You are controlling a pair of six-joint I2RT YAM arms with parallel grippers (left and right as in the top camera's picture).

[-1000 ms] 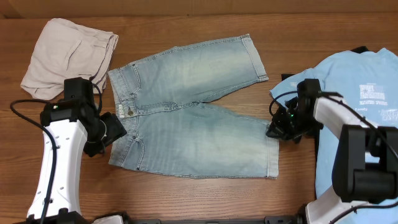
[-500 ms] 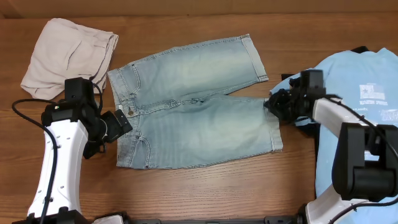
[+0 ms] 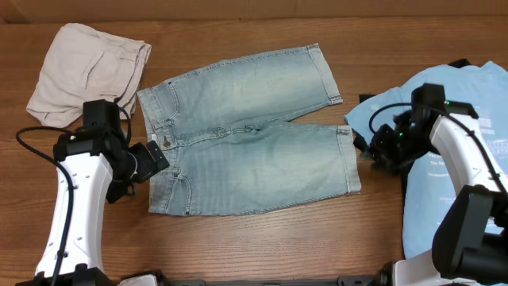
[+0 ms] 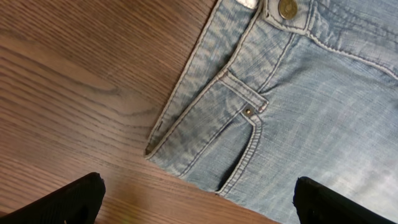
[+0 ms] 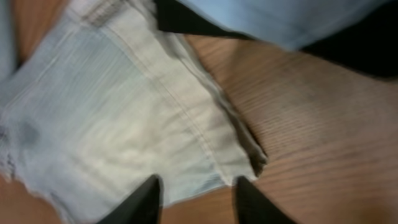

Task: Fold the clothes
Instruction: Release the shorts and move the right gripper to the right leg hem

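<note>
While the jeans (image 3: 246, 143) lie spread on the tabletop (image 3: 262, 254), left gripper (image 3: 161, 157) hovers wide and right gripper (image 3: 373, 148) partly open, empty; fold apparently not begun, edge grasps required.

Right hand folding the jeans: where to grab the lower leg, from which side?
Pinch the lower leg's hem, coming from the right. The jeans lie flat, and that hem is a free stitched edge facing the open right hand.
</note>
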